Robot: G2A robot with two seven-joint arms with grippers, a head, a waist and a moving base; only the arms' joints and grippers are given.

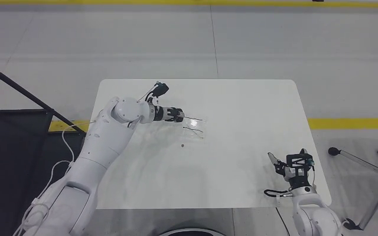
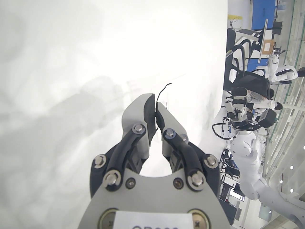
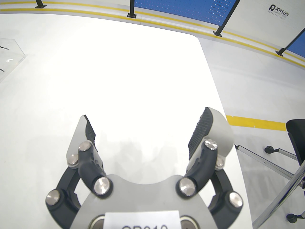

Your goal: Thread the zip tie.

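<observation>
Plenty of room on this one. The white table is mostly bare, with rounded corners. The two arms are well apart, with a wide open stretch of tabletop between them.

The right gripper sits over the near right corner, close to both the right edge and the near edge, with its fingers spread wide and nothing between them. The left gripper is well in from every edge, left of the table's middle and a bit nearer the far side than the near one.

The closest thing to a container is a clear acrylic piece lying flat near the table's middle, just beside the left gripper in the top view. I honestly can't tell if it's a tray or just a plate. There are a few thin dark bits on or in it, too small to make out. A tiny dark speck sits on the table just on the near side of it.

The zip tie is a thin black strip pinched right between the left gripper's pads, which are closed tight on it. A short curved tail pokes out past the fingertips, above the tabletop.
</observation>
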